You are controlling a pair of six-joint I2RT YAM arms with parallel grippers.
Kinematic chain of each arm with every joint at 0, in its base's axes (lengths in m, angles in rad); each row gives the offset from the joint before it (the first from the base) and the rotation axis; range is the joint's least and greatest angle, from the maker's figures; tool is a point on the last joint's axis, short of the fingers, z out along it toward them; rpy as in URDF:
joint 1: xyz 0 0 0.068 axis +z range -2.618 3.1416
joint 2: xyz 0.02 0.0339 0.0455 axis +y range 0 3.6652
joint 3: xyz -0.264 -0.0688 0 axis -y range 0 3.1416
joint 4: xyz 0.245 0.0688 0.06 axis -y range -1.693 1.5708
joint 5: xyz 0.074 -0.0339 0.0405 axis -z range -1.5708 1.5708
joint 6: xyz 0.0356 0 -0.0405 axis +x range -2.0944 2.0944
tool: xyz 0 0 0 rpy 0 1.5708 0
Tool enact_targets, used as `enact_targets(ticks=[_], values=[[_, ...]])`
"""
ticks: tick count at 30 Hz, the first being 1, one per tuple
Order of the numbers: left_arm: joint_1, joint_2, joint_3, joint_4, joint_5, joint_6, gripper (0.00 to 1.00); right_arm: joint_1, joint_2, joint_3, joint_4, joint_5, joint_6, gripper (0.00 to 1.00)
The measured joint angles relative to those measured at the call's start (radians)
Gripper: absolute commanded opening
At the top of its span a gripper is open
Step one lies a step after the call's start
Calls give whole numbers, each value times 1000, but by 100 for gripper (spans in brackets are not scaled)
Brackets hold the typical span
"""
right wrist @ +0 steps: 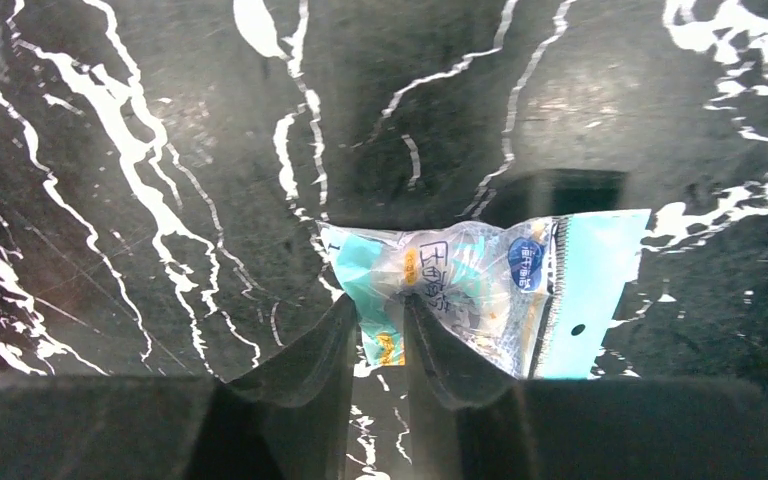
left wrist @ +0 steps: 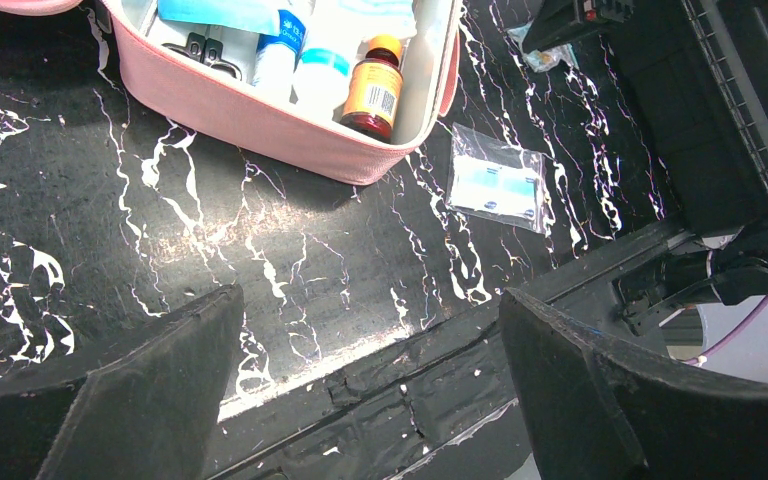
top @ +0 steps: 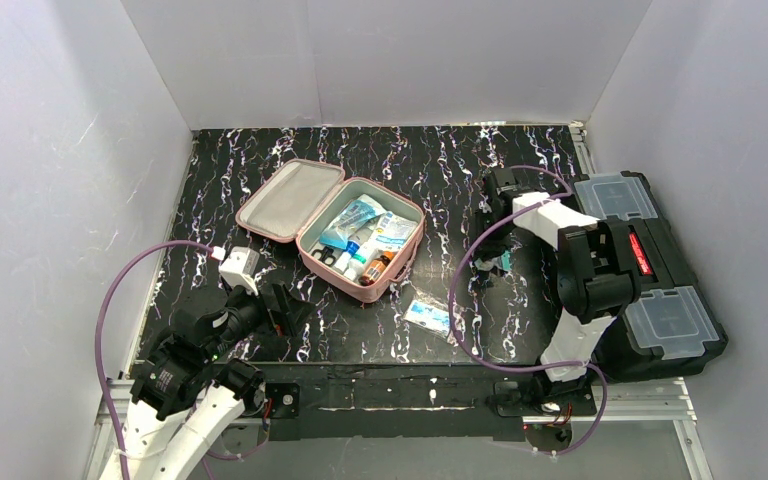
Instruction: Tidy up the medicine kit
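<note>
The pink medicine kit point(top: 345, 272) lies open mid-table, lid point(top: 290, 200) folded back to the left. It holds packets, scissors, white tubes and an amber bottle point(left wrist: 375, 90). My right gripper point(right wrist: 380, 305) is closing on the left end of a teal and clear snack-like packet point(right wrist: 480, 290), to the right of the kit point(top: 506, 262). The packet's shadow falls on the table behind it. A small clear bag with pale blue pads point(top: 428, 316) lies flat in front of the kit, also in the left wrist view point(left wrist: 498, 178). My left gripper point(left wrist: 370, 330) is open and empty near the table's front edge.
A black toolbox with clear lidded compartments point(top: 650, 270) stands along the right side. White walls close in the black marbled table point(top: 410, 160) on three sides. A taped metal rail point(top: 390, 385) runs along the front edge. Purple cables loop near both arms.
</note>
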Motion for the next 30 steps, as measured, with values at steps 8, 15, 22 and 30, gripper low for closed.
enact_targets(ticks=[8,15,22,30], values=[[0,0,0,0,0,0,99,93,3,0,13,32,37,2],[0,0,0,0,0,0,99,153,5,2,37,68,71,1],[0,0,0,0,0,0,99,199,-22,-1,36,95,101,1],[0,0,0,0,0,0,99,252,-135,88,-36,110,102,1]])
